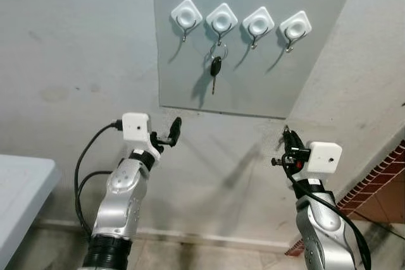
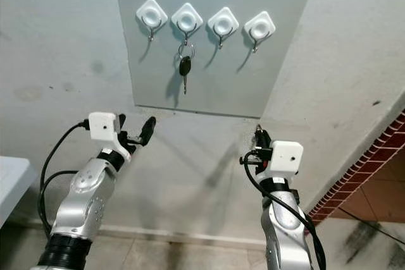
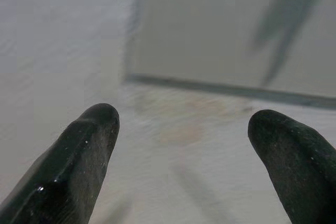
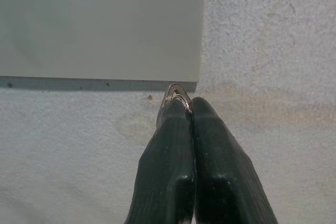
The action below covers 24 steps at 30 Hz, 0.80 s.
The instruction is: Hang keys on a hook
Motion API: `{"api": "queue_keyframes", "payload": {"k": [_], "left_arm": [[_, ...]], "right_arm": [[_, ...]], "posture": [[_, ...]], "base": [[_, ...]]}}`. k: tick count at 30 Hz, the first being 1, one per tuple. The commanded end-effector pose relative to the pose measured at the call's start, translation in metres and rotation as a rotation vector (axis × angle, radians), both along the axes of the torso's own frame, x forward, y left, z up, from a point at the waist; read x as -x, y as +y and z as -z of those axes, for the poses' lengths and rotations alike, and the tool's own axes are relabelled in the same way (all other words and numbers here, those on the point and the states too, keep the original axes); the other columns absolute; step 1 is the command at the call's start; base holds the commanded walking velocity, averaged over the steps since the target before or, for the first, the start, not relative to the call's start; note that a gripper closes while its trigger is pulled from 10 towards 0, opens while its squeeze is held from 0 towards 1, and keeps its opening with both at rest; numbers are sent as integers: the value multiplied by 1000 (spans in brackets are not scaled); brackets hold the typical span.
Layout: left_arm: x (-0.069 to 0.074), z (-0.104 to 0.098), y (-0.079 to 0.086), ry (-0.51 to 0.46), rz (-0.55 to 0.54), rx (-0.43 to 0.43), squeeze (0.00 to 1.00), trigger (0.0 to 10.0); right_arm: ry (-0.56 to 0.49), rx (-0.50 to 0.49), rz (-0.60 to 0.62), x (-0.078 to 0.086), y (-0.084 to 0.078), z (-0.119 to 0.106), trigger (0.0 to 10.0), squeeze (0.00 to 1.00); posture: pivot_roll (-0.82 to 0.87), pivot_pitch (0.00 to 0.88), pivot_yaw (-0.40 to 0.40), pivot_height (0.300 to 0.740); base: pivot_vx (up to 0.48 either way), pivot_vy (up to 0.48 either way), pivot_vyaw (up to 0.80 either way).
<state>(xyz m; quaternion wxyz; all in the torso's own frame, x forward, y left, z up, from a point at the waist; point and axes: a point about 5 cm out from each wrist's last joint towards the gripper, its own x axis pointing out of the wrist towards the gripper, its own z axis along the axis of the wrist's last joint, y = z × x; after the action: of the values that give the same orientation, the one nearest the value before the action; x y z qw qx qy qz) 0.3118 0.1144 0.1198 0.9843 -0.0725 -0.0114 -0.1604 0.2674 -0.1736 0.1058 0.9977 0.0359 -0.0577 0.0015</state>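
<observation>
Hanging: key (image 1: 216, 67) on second hook (image 1: 221, 19) | left gripper (image 1: 166, 135) spread | right gripper (image 4: 190, 109) pinched, maybe on wire

Home entry: wall hooks (image 1: 240, 22), key (image 1: 216, 67)

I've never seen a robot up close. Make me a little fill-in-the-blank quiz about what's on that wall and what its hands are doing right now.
1. The grey panel carries ____ white hooks.
2. The black key hangs from the ____ hook counting from the robot's left.
3. The left hand has its fingers ____.
4. The right hand has its fingers ____, with a bit of metal ring at their tips.

Missing words: four; second; open; shut
</observation>
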Motion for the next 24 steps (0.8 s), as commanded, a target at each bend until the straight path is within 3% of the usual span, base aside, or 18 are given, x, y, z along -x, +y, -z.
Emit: {"api": "queue_keyframes", "payload": {"k": [1,9,13,15,24], "left_arm": [[1,-12,-6,-57,48,-27,0,10000],[14,-34,-37,-155,236,-27,0,10000],[16,-38,-40,-165,255,-19,0,10000],[21,-50,-48,-207,310,-19,0,10000],[21,-63,-51,-237,359,-10,0,10000]], "right_arm": [[-17,-2,-7,-3,0,-6,10000,0],[-92,-21,-126,-9,9,-26,10000,0],[-121,-33,-146,-9,11,-32,10000,0],[-190,-72,-207,-8,16,-48,10000,0],[-254,-103,-263,-9,19,-69,10000,0]], "posture": [[-22,0,-39,740],[-19,0,-41,740],[-19,0,-41,740],[-19,0,-41,740],[-16,0,-38,740]], "base": [[0,0,0],[0,0,0],[0,0,0],[0,0,0],[0,0,0]]}}
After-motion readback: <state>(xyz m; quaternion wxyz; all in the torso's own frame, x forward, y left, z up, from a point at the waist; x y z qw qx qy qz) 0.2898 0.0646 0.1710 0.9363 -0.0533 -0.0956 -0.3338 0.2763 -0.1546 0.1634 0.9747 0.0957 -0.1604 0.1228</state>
